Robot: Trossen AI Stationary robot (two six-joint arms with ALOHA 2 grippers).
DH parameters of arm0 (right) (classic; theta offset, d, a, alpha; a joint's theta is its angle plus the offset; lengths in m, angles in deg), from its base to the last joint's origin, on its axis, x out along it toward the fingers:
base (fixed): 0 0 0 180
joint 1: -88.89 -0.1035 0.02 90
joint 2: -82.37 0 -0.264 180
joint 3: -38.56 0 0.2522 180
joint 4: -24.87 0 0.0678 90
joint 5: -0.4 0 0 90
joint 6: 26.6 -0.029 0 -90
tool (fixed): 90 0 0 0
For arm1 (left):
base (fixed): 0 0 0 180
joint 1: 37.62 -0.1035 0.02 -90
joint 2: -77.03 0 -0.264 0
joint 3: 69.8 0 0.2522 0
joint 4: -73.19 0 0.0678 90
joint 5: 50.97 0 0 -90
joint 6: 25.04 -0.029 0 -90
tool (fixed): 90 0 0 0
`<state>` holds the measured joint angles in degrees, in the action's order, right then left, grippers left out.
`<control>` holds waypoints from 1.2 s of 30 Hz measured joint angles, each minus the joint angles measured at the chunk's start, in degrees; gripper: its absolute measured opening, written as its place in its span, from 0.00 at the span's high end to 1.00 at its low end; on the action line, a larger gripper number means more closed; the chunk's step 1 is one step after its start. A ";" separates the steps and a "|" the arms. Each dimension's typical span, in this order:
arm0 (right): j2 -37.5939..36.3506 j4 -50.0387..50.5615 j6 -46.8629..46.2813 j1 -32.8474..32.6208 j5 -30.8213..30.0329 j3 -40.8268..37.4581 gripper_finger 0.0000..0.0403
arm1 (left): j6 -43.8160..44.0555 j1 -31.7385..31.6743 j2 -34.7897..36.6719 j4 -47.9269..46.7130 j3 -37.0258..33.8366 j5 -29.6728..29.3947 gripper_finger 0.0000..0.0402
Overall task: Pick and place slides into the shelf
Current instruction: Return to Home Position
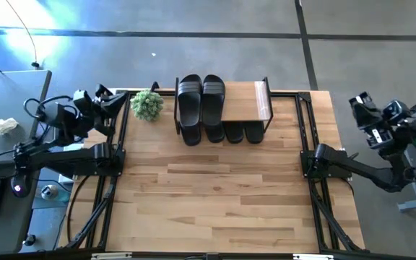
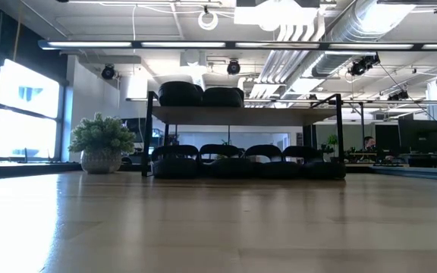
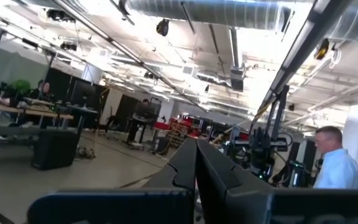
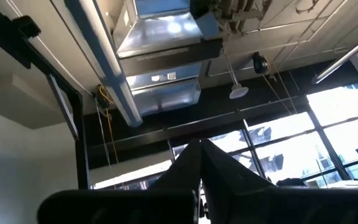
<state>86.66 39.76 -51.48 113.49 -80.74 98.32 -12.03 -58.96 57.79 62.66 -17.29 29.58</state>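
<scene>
while both arms sit folded at the bench (image 1: 215,195) sides, the slides (image 1: 201,101) are on the shelf (image 1: 245,101).
left tool (image 3: 196,155) and right tool (image 4: 200,152) are each clenched shut. two slides lie on the shelf top, upper middle of the overhead frame; four more (image 2: 241,161) line up underneath it.

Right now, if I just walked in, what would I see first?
The shelf at the far edge of the table: two black slides on top, four more lined up underneath. A little potted plant stands beside it. The left gripper and right gripper wait shut off to either side.
</scene>
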 joint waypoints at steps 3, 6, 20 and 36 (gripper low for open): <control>-3.24 3.15 -0.62 0.02 -1.34 0.00 1.00 | 0.79 0.00 3.03 -1.04 -1.23 -0.02 1.00; -4.01 6.11 -0.75 0.17 -2.31 0.28 1.00 | 0.73 0.00 6.81 -3.22 -1.32 -0.22 1.00; -3.95 -7.05 -5.55 0.13 -0.39 -13.76 1.00 | 1.21 -0.02 18.89 -16.15 -1.32 -4.90 1.00; -3.99 -34.91 -18.96 0.12 -2.65 -37.29 1.00 | 5.50 0.00 18.87 -9.50 -10.80 -0.94 1.00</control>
<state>82.67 4.85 -70.44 113.61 -83.39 61.03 -6.53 -58.96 76.66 53.16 -28.09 28.64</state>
